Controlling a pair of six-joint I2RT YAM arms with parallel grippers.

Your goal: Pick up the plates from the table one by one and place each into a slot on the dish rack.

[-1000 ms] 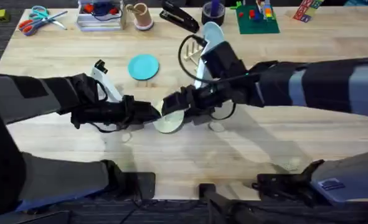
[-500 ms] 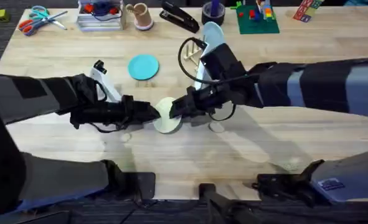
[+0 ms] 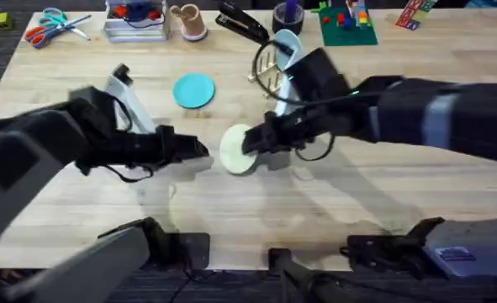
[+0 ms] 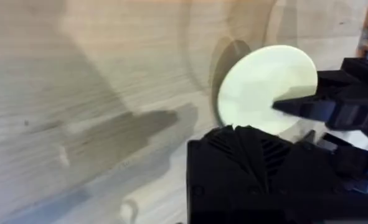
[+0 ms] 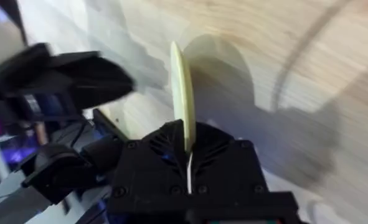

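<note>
My right gripper (image 3: 255,143) is shut on the right edge of the cream plate (image 3: 235,150), which stands tilted on edge just above the table (image 3: 332,210). In the right wrist view the plate (image 5: 182,93) shows edge-on, clamped between the fingers. My left gripper (image 3: 193,150) is shut and sits a little left of the plate, apart from it; its wrist view shows the plate (image 4: 264,87) ahead. The teal plate (image 3: 194,90) lies flat behind the left arm. The wooden dish rack (image 3: 267,74) stands at the back centre with a pale blue plate (image 3: 287,46) upright in it.
Along the far edge are scissors (image 3: 50,25), a clear tray (image 3: 134,21), a small cup (image 3: 189,21), a black stapler (image 3: 242,23), a dark cup (image 3: 288,13) and a green board with bricks (image 3: 347,25). Bare wood lies in front of both grippers.
The right gripper has closed on the cream plate and carried it slightly right. The left gripper no longer touches the plate.
</note>
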